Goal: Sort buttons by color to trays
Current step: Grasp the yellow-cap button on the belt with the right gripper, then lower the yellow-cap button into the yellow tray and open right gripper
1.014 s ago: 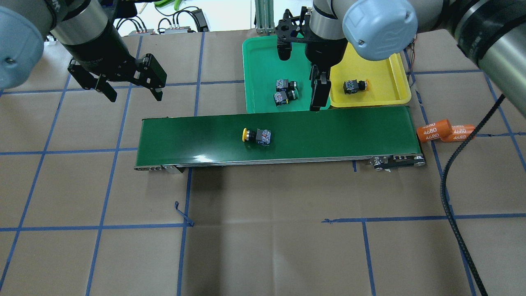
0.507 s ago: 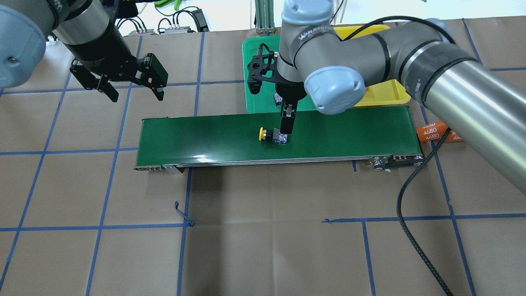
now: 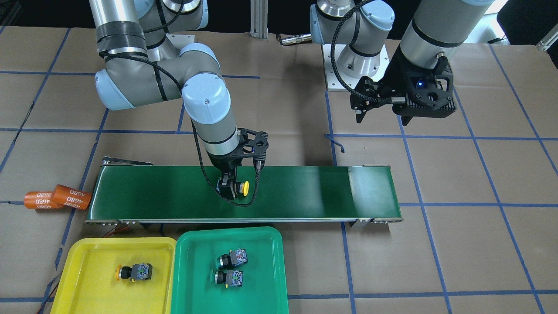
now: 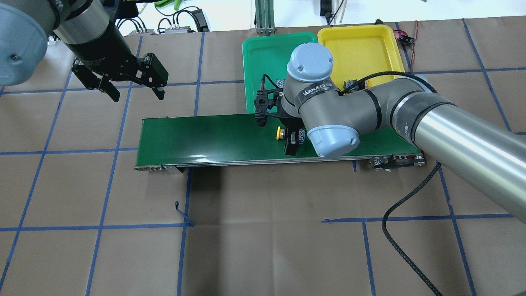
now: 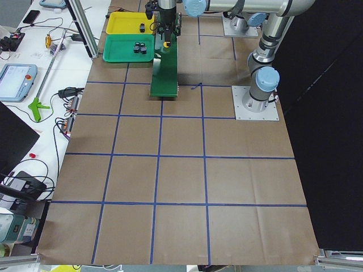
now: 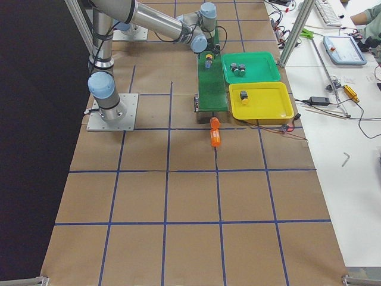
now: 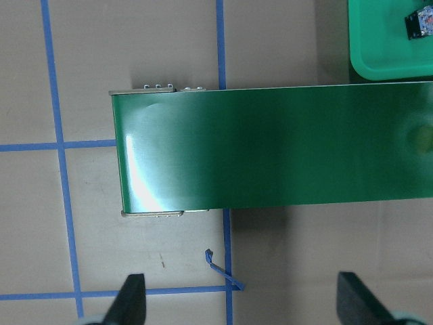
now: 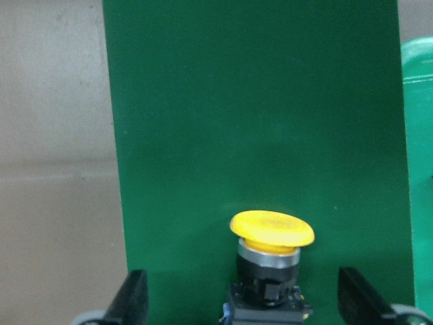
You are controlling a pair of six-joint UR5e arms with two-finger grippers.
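While the right gripper (image 8: 247, 298), jaws apart, brackets the yellow button (image 8: 272, 230), picking seems underway; squeezing shut should follow.

Yellow button (image 8: 272, 230) between right gripper (image 8: 247, 298) fingers, gaps both sides (no contact); right arm (image 4: 370, 107) overhangs belt; conveyor belt (image 4: 205, 135) open toward left gripper (image 4: 135, 95).

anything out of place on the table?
Two orange cylinders lie loose on the paper just off the belt's end. A blue tape strip curls up off the grid line on the belt's robot side. Nothing else stands out.
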